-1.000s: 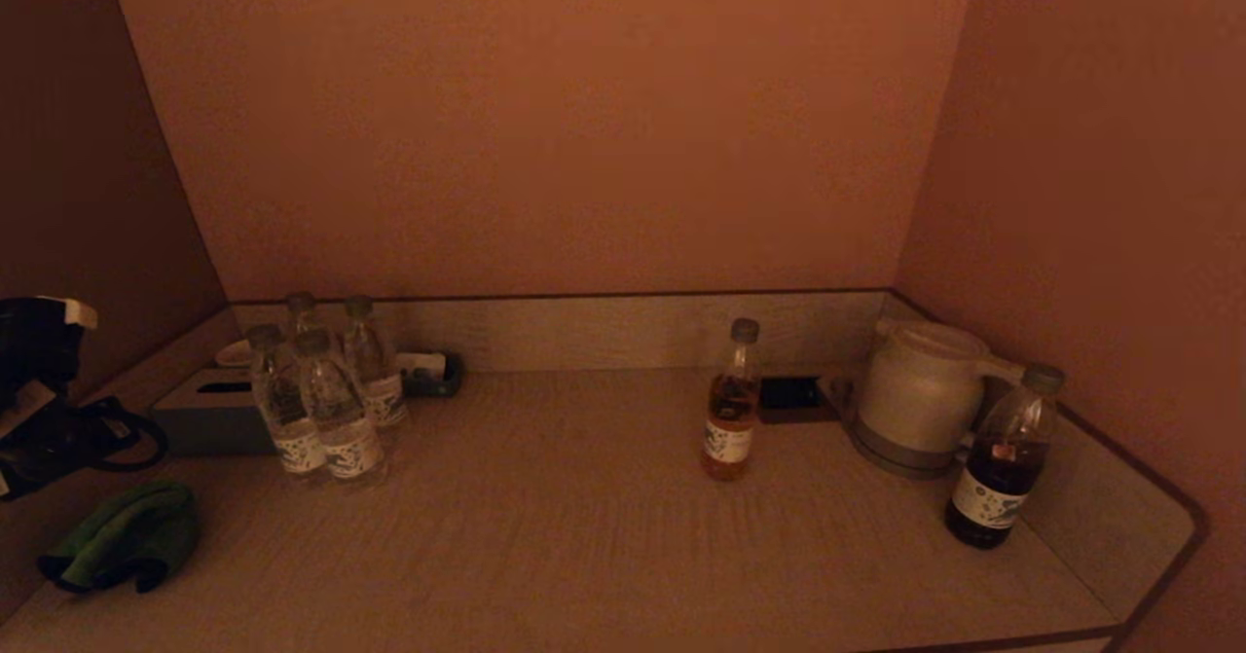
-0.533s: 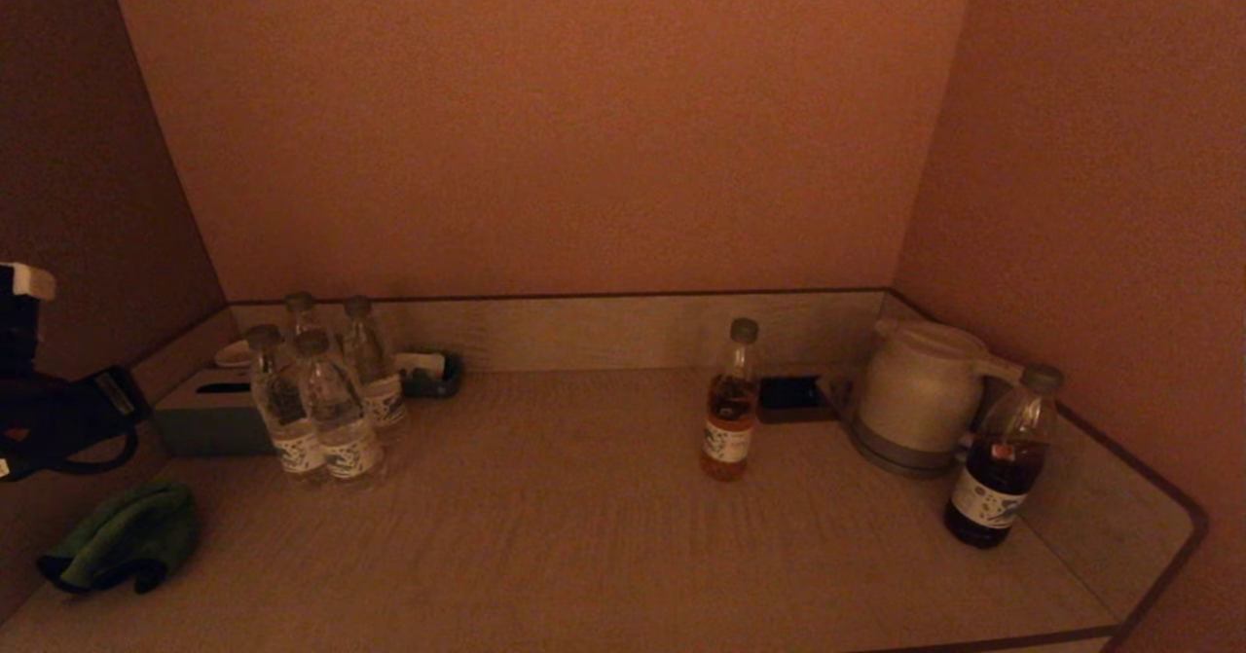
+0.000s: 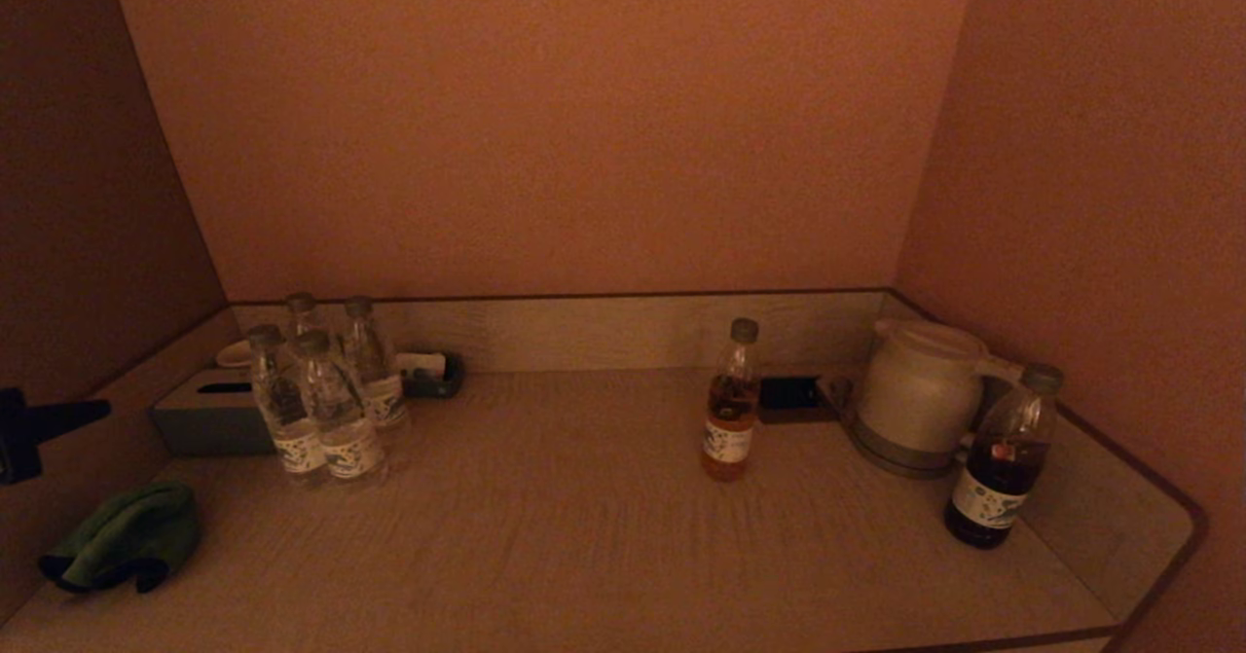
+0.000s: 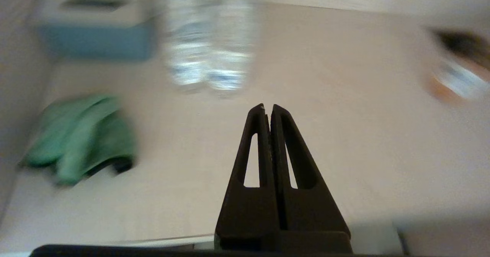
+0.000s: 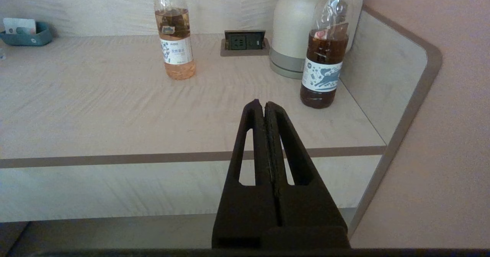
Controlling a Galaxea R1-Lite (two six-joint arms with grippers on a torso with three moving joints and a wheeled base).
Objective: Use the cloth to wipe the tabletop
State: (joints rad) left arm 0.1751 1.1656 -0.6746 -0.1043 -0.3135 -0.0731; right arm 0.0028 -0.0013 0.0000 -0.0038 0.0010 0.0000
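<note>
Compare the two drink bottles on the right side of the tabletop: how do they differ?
The amber bottle holds pale orange liquid; the dark bottle holds deep brown. The amber bottle stands out on the open tabletop; the dark bottle stands right by the kettle, nearer the front edge. Both are upright, capped and white-labelled.

Water bottles [image 3: 326, 395]: four, upright, clustered at rear left.
Tissue box [image 3: 209, 410]: just beside them, leftward.
Small tray [image 3: 433, 373]: against the back ledge.
Amber bottle [image 3: 730, 402]: upright, centre.
Socket [image 3: 790, 395]: between amber bottle and kettle [image 3: 920, 395].
Dark bottle [image 3: 1003, 458]: upright, beside the kettle.
</note>
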